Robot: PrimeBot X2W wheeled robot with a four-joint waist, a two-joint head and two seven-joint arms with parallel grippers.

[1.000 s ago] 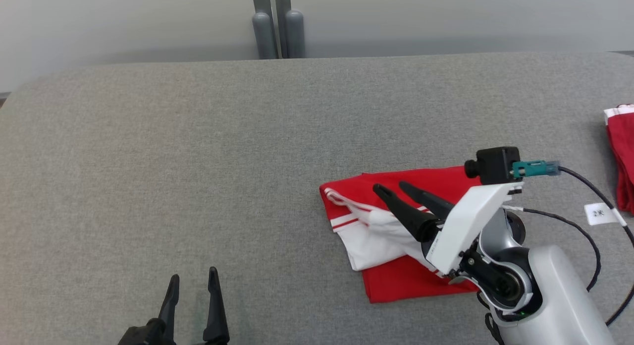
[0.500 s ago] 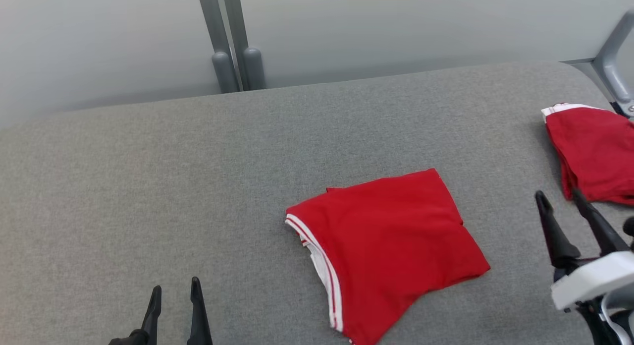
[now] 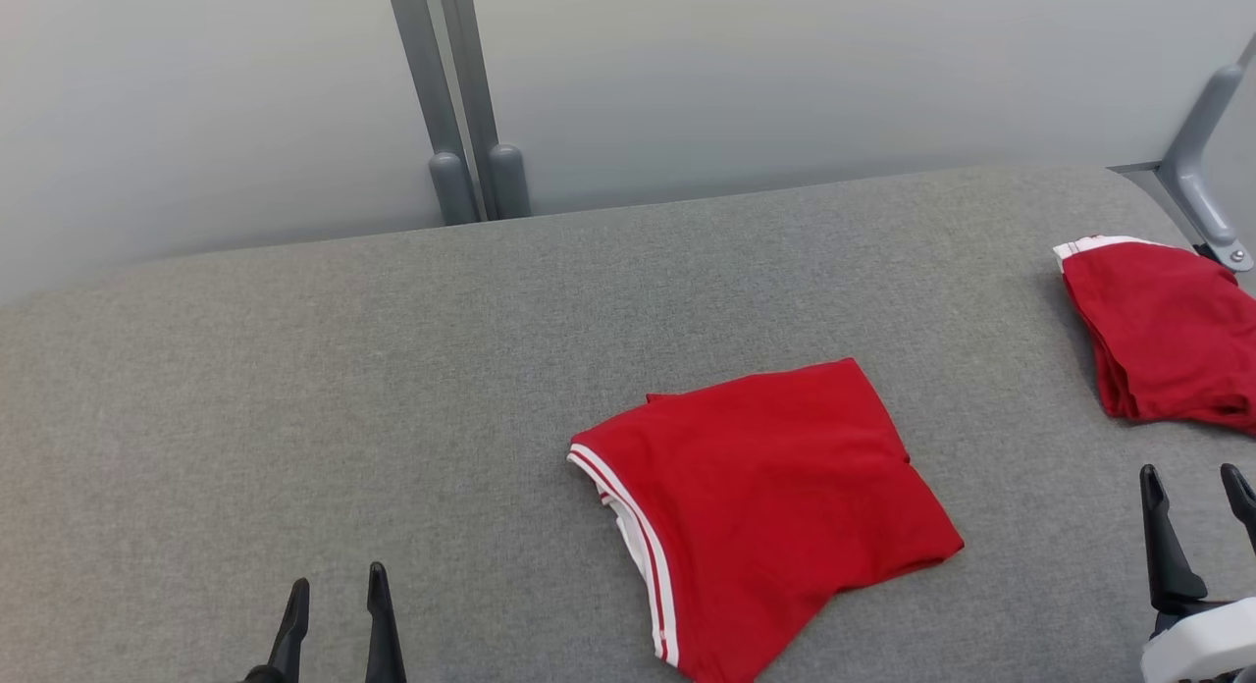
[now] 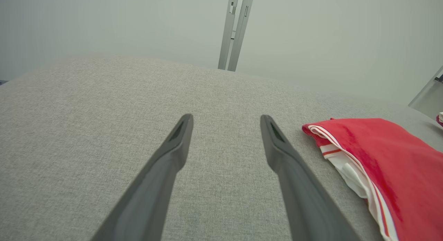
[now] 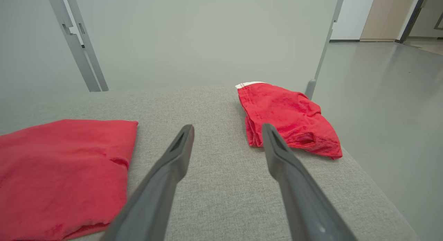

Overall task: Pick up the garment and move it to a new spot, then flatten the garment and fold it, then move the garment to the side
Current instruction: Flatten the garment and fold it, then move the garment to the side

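Grey tabletop (image 3: 294,418) carries the folded red garment (image 3: 775,497), flat, right of its centre. A second red garment (image 3: 1158,330) lies bunched at its right end. Left pincer (image 3: 337,577) and right pincer (image 3: 1189,472) hover over its near edge, both released and empty.

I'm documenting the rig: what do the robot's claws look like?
The left claw and right claw each have two long, dark grey fingers tapering to narrow tips, with a shallow groove near each tip. The right claw mounts on a white housing.
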